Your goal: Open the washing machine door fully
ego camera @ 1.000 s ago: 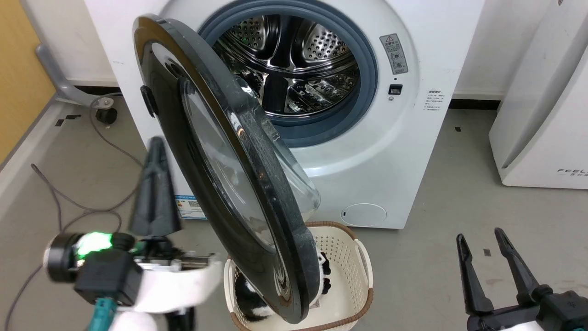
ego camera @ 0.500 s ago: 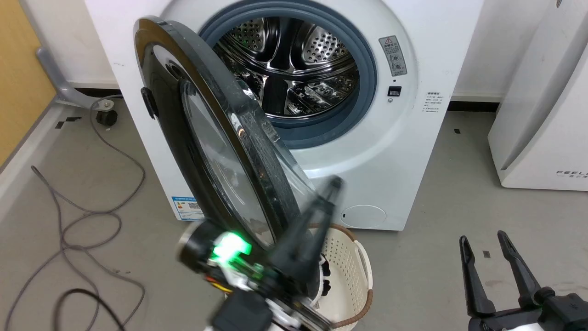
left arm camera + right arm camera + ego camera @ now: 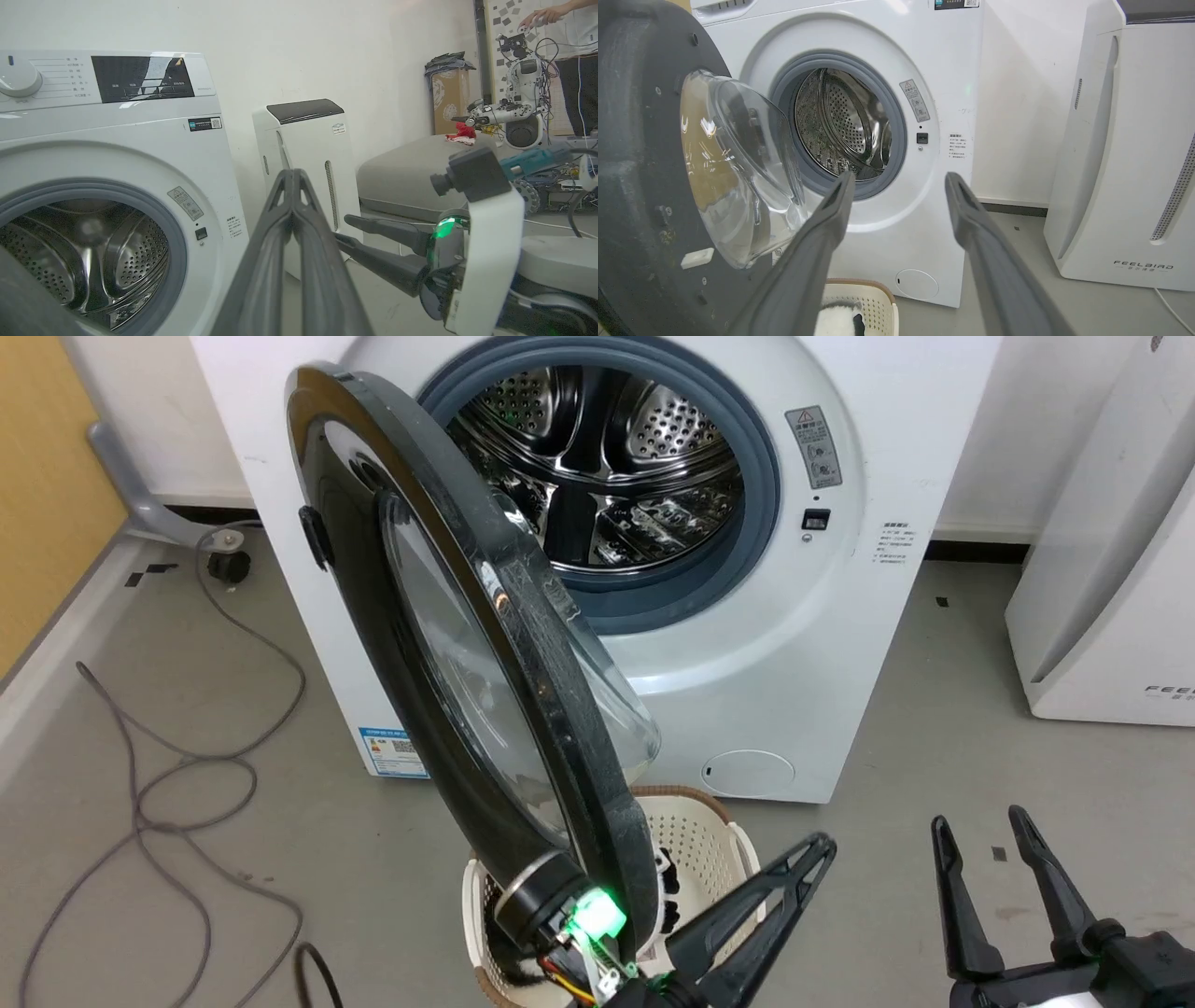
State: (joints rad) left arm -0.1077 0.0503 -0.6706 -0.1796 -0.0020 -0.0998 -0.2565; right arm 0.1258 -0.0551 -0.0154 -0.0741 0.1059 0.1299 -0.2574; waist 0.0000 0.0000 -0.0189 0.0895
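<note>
The washing machine [image 3: 822,644] stands with its steel drum exposed. The washing machine door [image 3: 523,644] hangs about halfway open, its rim edge towards me and its glass bowl facing the drum. In the right wrist view the door's dark grey inner face [image 3: 635,140] is on the left. My left gripper [image 3: 820,847] is shut on nothing. Its wrist sits in front of the door's lower part and its fingers point up and right, away from the door. The shut fingertips [image 3: 292,175] point past the machine [image 3: 140,154]. My right gripper [image 3: 977,821] is open at the lower right, apart from the door, and faces the drum [image 3: 900,177].
A white laundry basket [image 3: 719,831] holding a black-and-white plush stands on the floor under the door. Grey cables [image 3: 187,775] trail on the floor at left. A white slanted appliance [image 3: 1111,616] stands right of the machine. A person [image 3: 570,28] stands far behind another robot.
My left gripper has swung from the door's left side, across in front of its lower part, to its right side, staying shut. The door and the right gripper have kept still; the camera shifted slightly.
</note>
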